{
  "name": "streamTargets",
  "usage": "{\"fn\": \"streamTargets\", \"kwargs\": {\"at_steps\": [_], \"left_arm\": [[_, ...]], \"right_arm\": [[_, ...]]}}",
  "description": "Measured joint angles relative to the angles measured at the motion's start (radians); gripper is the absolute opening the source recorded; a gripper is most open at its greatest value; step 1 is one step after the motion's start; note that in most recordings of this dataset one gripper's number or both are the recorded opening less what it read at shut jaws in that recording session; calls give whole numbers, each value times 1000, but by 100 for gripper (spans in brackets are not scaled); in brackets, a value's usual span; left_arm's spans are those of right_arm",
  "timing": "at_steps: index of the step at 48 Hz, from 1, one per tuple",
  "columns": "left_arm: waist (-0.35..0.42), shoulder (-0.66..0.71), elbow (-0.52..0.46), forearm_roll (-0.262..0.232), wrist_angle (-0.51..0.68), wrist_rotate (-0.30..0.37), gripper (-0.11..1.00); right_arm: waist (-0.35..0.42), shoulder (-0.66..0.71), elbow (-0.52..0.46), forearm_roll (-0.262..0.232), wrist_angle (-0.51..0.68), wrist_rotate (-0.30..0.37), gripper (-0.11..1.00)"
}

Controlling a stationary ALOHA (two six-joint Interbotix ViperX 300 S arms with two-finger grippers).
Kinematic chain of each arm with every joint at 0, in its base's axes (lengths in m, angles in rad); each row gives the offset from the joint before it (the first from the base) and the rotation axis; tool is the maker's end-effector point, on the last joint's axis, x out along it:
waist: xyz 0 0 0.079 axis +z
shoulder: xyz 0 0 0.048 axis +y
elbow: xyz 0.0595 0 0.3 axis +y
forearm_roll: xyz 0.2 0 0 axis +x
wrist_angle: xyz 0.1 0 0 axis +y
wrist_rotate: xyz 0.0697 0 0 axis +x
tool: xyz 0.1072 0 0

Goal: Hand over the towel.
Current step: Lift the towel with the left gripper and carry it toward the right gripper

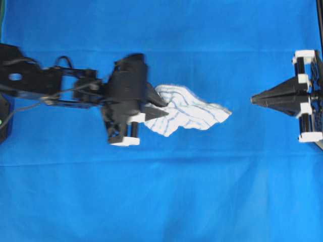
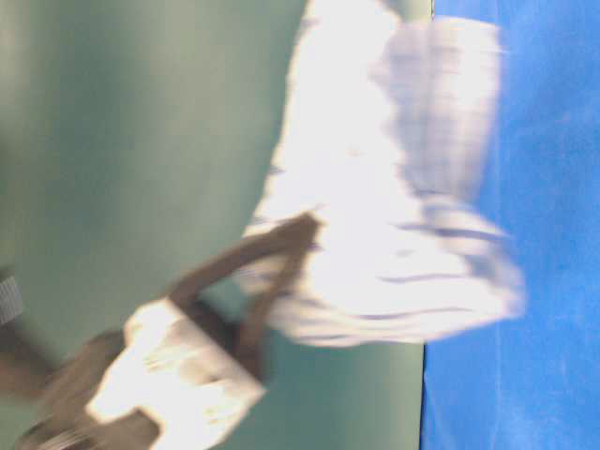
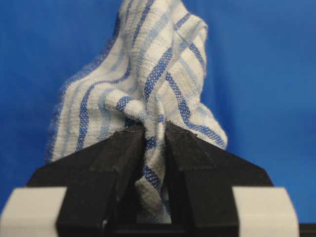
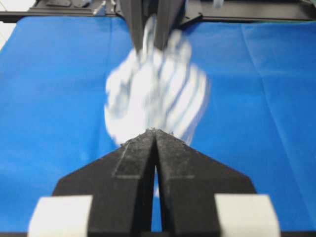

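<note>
No text, label, brand, number or sign can be read in any of the four views. The towel (image 3: 148, 94) carries only woven blue and grey stripes, and the blue cloth (image 1: 161, 191) is plain. The black and white arm parts show no legible marking.

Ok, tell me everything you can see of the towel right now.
The towel is a small, soft woven white cloth with thin blue and paler stripes, crumpled and bunched. The left gripper is shut on one gathered fold, and the rest fans out beyond its fingertips toward the right gripper, which is shut and apart from it. The large blue cloth lies beneath. Motion blur hides whether the towel's free end touches it.
</note>
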Motion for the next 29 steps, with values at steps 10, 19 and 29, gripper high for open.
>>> {"fn": "streamTargets", "kwargs": {"at_steps": [10,19,29], "left_arm": [[-3,-169,126,-2,-215,0,9],[-3,-262,249,-2,-394,-2,9],[-3,-291,291,-2,-463,-3,9]], "right_arm": [[0,-6,-2,0,-23,-2,0],[-2,-5,-2,0,-51,-3,0],[0,18,-2,0,-89,-3,0]]}}
